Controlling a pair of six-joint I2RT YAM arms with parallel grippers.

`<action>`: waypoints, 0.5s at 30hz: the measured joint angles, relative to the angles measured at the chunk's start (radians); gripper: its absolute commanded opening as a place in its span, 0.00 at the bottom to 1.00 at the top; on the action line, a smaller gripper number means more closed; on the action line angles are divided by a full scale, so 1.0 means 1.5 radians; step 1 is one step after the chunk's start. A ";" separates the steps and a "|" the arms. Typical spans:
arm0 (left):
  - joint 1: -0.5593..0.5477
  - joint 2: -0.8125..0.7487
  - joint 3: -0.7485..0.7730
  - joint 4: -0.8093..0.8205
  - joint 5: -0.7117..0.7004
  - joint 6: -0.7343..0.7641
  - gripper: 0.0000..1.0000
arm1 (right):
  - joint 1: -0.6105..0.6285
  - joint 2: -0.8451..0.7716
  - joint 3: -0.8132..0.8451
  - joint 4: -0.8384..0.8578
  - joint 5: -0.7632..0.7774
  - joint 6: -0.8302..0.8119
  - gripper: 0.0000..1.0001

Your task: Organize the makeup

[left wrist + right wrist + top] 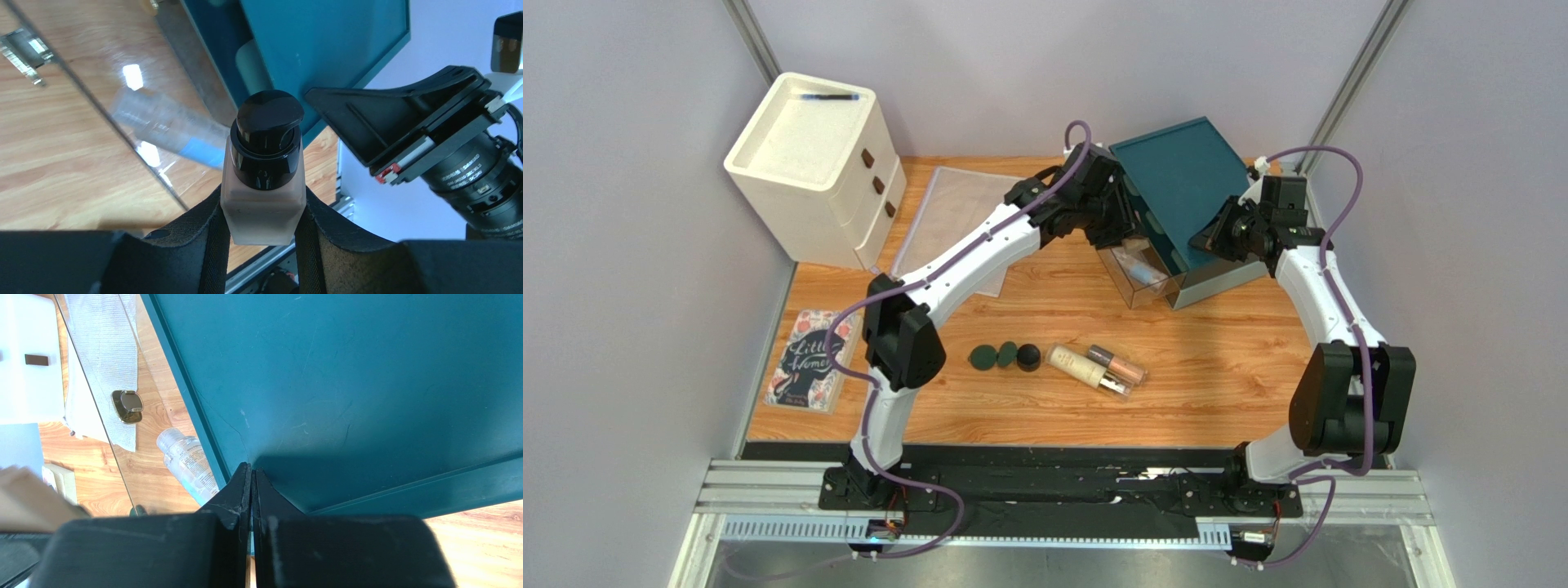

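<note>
My left gripper point(263, 226) is shut on a frosted pinkish-beige bottle point(264, 202) with a black cap and holds it over the open clear box point(1149, 279). A clear bottle with a blue label point(166, 125) lies inside the box; it also shows in the right wrist view point(184, 459). My right gripper point(251, 478) is shut on the edge of the box's teal lid point(344, 386) and holds it raised. Three dark round puffs point(1009, 355) lie in a row on the table. A cream tube point(1081, 365) and a pinkish tube point(1114, 364) lie beside them.
A white drawer unit point(815, 165) stands at the back left. A clear zip pouch point(952, 221) lies next to it. An illustrated book point(809, 358) lies at the table's left edge. The right arm's gripper is close on the right of the held bottle.
</note>
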State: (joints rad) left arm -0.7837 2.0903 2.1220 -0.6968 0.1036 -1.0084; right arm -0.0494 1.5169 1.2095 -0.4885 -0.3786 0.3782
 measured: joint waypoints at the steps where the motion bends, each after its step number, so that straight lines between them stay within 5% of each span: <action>1: 0.003 0.017 0.018 0.006 0.011 -0.001 0.00 | 0.000 0.000 0.000 0.000 0.000 0.000 0.00; 3: 0.008 0.048 0.052 0.010 0.026 -0.005 0.05 | 0.000 0.000 0.000 0.000 0.000 0.000 0.00; 9: 0.028 0.106 0.088 0.025 0.068 -0.023 0.44 | -0.005 0.000 -0.001 0.001 -0.004 0.000 0.00; 15: 0.049 0.116 0.088 0.029 0.083 -0.033 0.60 | -0.007 0.000 -0.001 0.001 -0.006 0.000 0.00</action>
State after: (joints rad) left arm -0.7105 2.2639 2.2536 -0.6529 0.2287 -1.0580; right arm -0.0597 1.5173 1.2087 -0.4877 -0.3882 0.3779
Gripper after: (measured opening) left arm 0.541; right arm 0.003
